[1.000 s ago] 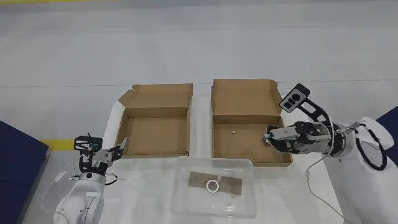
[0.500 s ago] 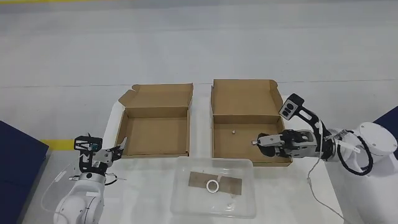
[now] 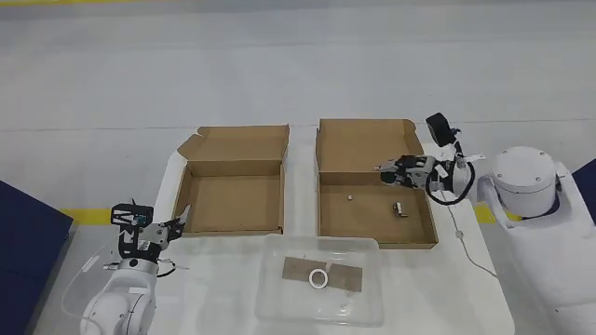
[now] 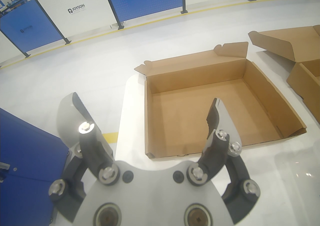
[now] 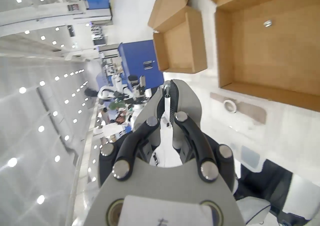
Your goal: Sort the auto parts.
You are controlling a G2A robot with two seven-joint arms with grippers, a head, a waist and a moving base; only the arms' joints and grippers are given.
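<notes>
The left claw (image 4: 145, 101) hangs at the left edge of the table (image 3: 214, 265), just short of the near corner of the left box (image 3: 233, 203). Its fingers are spread wide with nothing between them, and it has not shifted over the last second. The left box stands open. Nearer the robot, between the two boxes, sits the clear bin (image 3: 275, 261). In it a ring (image 3: 318, 278) lies on a brown strip (image 3: 349, 277), untouched.

The right box (image 3: 363, 225) holds a small nut (image 3: 348, 197) toward its middle. Nearer its right wall lies a dark part (image 3: 398, 208) that was not on view a moment ago, when the right claw hovered high over that very spot. The right claw (image 3: 382, 168) has since pulled back and down toward the box's far right corner. Its wrist view shows the fingers pressed nearly together, with a small metal part held between their tips.

My reading is that the part was already lying in the right box, so that piece is sorted. What seems left is the piece in the right claw and the ring in the bin. I cannot tell which box it belongs in, though either arm would have to come round to the bin for it.
</notes>
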